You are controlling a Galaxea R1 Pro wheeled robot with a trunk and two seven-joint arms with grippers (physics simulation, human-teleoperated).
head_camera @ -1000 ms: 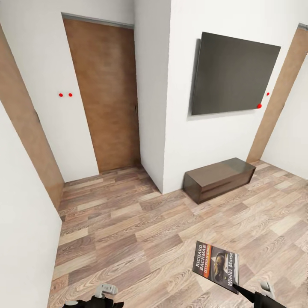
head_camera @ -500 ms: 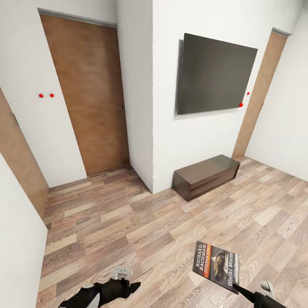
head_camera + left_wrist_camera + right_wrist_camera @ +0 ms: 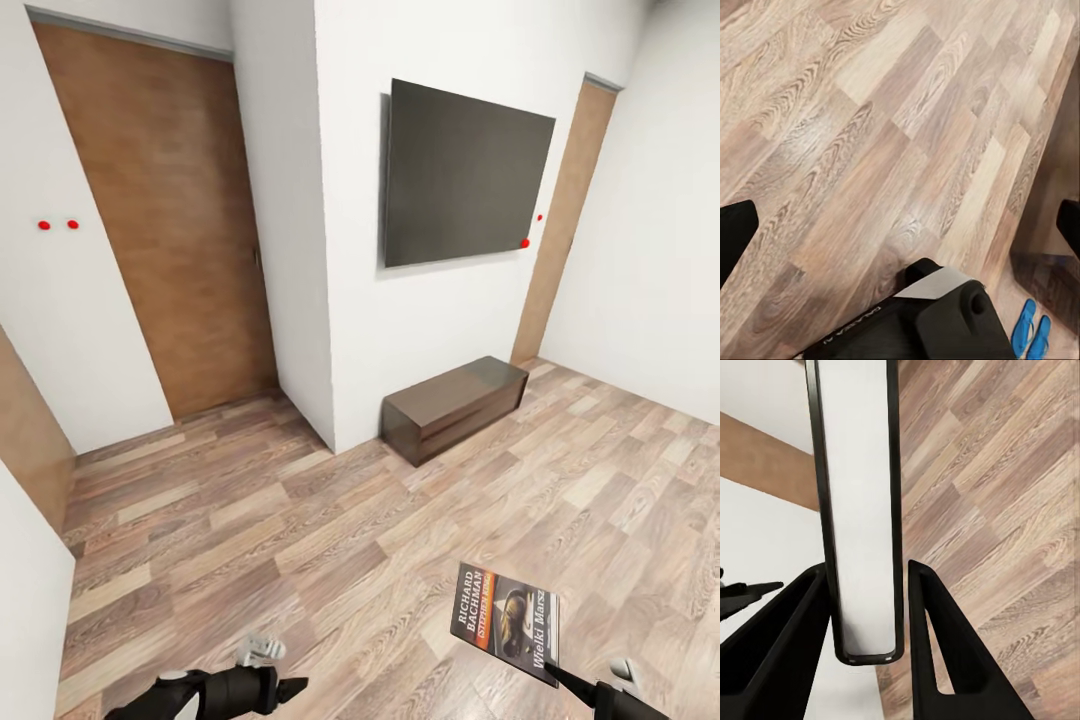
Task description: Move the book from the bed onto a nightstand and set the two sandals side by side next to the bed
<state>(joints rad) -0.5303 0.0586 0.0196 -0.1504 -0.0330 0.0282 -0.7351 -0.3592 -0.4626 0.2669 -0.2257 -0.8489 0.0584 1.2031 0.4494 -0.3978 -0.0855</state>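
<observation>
Right wrist view: your R gripper [image 3: 866, 607] is clamped on the thin dark orange-banded paperback book [image 3: 859, 502], well away from the long dark-brown low cabinet [image 3: 455, 406]. L gripper [image 3: 290, 687]: open and empty.

Bright, even, soft-shadowed render; sharp, with wide-angle bending at edges.

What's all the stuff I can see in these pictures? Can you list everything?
Book: one, dark with orange band, held up over the floor in the right hand.
Sandals: two, bright blue, side by side on the floor.
Low cabinet: one, dark brown, against the wall under the screen.
Screen: one, dark grey, on the white wall.
Doors: brown, one at left, another far right.
Floor: brown-grey wood planks.
Left hand: black, low at left, empty and open.
Right hand: black, closed on the book's edge.
</observation>
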